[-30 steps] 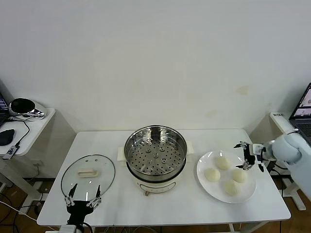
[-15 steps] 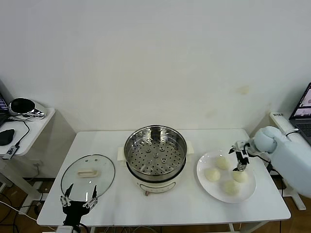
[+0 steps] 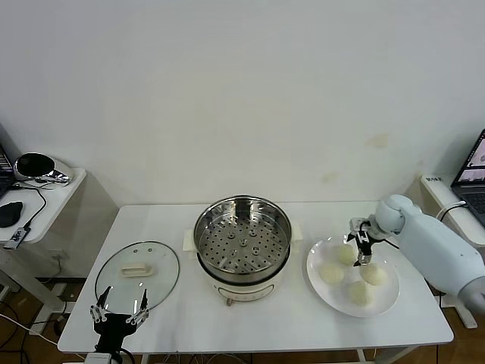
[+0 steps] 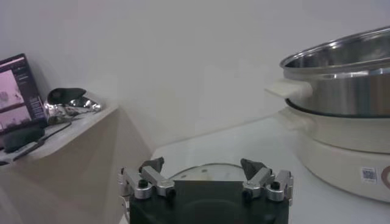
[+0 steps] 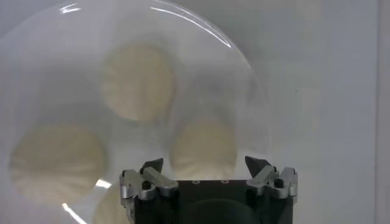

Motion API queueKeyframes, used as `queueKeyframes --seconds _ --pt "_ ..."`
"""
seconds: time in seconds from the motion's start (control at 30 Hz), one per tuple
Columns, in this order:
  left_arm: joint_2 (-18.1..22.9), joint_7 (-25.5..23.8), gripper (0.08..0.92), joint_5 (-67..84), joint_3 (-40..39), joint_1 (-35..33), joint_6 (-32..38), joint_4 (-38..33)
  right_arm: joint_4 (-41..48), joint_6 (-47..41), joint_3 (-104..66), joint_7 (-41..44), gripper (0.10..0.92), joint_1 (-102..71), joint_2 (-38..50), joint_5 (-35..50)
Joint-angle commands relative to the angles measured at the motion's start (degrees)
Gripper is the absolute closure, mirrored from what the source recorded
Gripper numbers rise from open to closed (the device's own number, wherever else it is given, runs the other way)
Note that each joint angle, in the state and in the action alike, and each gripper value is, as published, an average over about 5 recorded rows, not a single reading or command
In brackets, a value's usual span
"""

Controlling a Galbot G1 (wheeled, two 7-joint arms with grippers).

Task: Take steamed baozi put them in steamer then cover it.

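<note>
The steamer (image 3: 242,244) stands uncovered at the centre of the counter (image 3: 258,326), with its perforated tray exposed and empty, so it is ready to receive buns. Its glass lid (image 3: 137,274) lies flat on the counter to the steamer's left, clear of the loading path and within reach of the left arm. A white plate (image 3: 314,282) sits to the steamer's right and carries all four steamed baozi (image 3: 332,272); none has been transferred yet.

The right gripper (image 3: 360,244) hangs over the plate, above the bun nearest the wall, fingers spread and grasping nothing; in the right wrist view a bun (image 5: 203,148) lies directly ahead between the open tips, which suggests alignment for a first pick. The left gripper (image 3: 117,312) is parked at the counter's front edge, just in front of the lid, released and empty.

The counter is plain white against a bare white wall. A side table (image 3: 38,205) with a mouse and cables stands far left of the steamer.
</note>
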State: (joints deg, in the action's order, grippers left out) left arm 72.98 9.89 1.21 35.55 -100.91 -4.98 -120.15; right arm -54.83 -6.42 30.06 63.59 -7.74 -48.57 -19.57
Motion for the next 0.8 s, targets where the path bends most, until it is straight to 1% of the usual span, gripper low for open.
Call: queueKeyframes --seconds 0.03,0.33,0.43,0.6,0.8 --pt "0.01 0.03 0.177 -0.09 0.11 -0.05 0.02 0.04 2.98 -0.2 1.49 0.26 0.223 1.21 -2.33 -0.59" --pt "0.3 0.08 0.177 -0.1 0.25 -0.16 0.15 -0.17 2.05 -0.28 1.75 0.71 0.36 0.85 -1.73 -0.7" --pt "0.37 0.1 0.177 -0.12 0.29 -0.33 0.23 -0.33 1.32 0.09 1.79 0.75 0.393 1.07 -1.25 -0.17" --pt "0.37 0.1 0.177 -0.15 0.3 -0.35 0.29 -0.59 -2.02 0.51 3.79 1.34 0.405 3.54 1.18 2.51" --pt "-0.11 0.05 0.177 -0.02 0.33 -0.36 0.32 -0.75 -9.4 0.75 9.57 3.07 0.403 12.71 7.25 10.1"
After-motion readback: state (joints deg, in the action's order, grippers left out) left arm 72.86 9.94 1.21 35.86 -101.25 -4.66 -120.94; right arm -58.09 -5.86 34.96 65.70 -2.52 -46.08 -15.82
